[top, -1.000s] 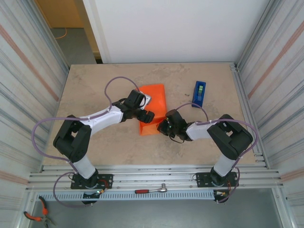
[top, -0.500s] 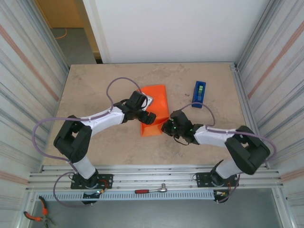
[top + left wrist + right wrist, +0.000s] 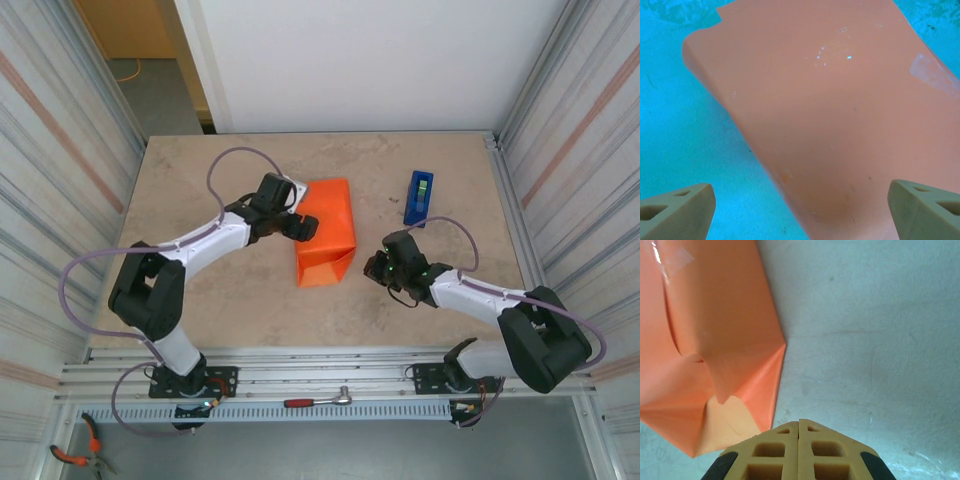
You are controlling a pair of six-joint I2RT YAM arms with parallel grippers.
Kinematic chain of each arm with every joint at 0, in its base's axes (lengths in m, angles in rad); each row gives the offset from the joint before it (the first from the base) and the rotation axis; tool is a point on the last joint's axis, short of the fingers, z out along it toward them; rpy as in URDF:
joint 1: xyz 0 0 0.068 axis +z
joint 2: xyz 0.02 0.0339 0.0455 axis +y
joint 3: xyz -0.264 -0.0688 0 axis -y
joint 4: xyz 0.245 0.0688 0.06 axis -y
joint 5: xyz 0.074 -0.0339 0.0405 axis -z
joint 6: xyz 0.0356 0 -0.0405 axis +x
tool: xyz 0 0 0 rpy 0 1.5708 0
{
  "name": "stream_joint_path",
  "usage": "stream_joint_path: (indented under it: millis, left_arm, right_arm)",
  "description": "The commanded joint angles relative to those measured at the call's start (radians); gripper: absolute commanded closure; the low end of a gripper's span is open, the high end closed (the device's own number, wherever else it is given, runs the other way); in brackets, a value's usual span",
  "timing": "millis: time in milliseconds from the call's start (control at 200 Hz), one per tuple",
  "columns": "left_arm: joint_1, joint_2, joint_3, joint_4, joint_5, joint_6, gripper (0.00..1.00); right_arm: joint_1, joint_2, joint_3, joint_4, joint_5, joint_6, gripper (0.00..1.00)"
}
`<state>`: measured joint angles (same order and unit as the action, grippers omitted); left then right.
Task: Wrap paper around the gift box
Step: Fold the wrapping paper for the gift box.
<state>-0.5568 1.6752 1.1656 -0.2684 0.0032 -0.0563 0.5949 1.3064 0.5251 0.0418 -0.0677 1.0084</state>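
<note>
The orange paper lies wrapped round the gift box, which is hidden beneath it, at the table's middle. Its near end is folded into pointed flaps, and a clear tape patch shows on the top. My left gripper hangs at the parcel's left side, open, its fingers set wide apart with the wrapped parcel below them. My right gripper sits low just right of the near flaps, and its fingertips are shut together on nothing.
A blue tape dispenser stands at the back right of the beige table. A ratchet wrench lies on the front rail. Corrugated walls close both sides.
My left gripper rose a little and shifted slightly toward the back at the parcel's left side. My right gripper pulled away to the right, leaving the near flaps free.
</note>
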Motion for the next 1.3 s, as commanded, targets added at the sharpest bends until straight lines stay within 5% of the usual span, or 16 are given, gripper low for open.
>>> stream_joint_path:
  millis: [0, 812, 1293]
  left_arm:
    - [0.005, 0.032, 0.024, -0.025, -0.014, 0.028, 0.10]
    - [-0.022, 0.070, 0.003, -0.026, -0.018, 0.048, 0.11]
    - [-0.024, 0.012, 0.043, -0.043, -0.019, 0.030, 0.10]
  right_arm:
    - [0.000, 0.034, 0.025, 0.010, -0.062, -0.036, 1.00]
    - [0.069, 0.334, 0.179, 0.244, -0.059, 0.048, 1.00]
    - [0.092, 0.337, 0.113, 0.276, -0.056, 0.062, 1.00]
